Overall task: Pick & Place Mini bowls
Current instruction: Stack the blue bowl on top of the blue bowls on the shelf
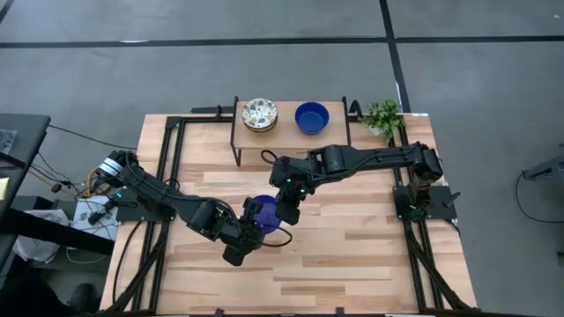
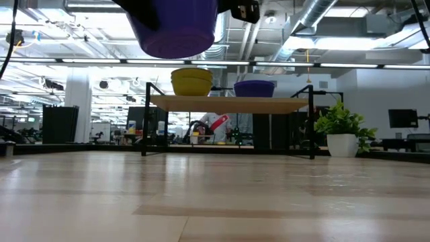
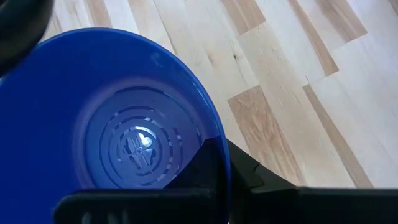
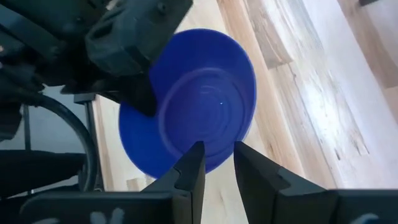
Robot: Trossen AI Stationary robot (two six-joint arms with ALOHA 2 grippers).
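Note:
A cobalt blue mini bowl [image 1: 263, 211] [image 2: 176, 30] hangs high above the middle of the table, held by my left gripper alone. My left gripper [image 3: 224, 158] reaches it from the table's left and is shut on its rim. My right gripper [image 4: 217, 155] comes from the right and is part open above the opposite rim. On the wooden shelf [image 1: 291, 134] at the far edge rest a white patterned bowl [image 1: 259, 114] and another blue bowl [image 1: 311, 117], both on their bases. My left gripper pinches the bowl's rim [image 3: 217, 134], one finger inside the bowl and one outside. It slants down from the table's near left. The bowl is lifted clear of the table, base down. My right gripper does not yet have the opposite rim [image 4: 217, 160] between its two fingers. It slants down from the far right.
A small green potted plant [image 1: 383, 116] [image 2: 342, 131] stands at the far right beside the shelf. Black frame rails [image 1: 167, 167] run along the left and right sides of the table. Bare wood lies under the bowl and toward the near edge.

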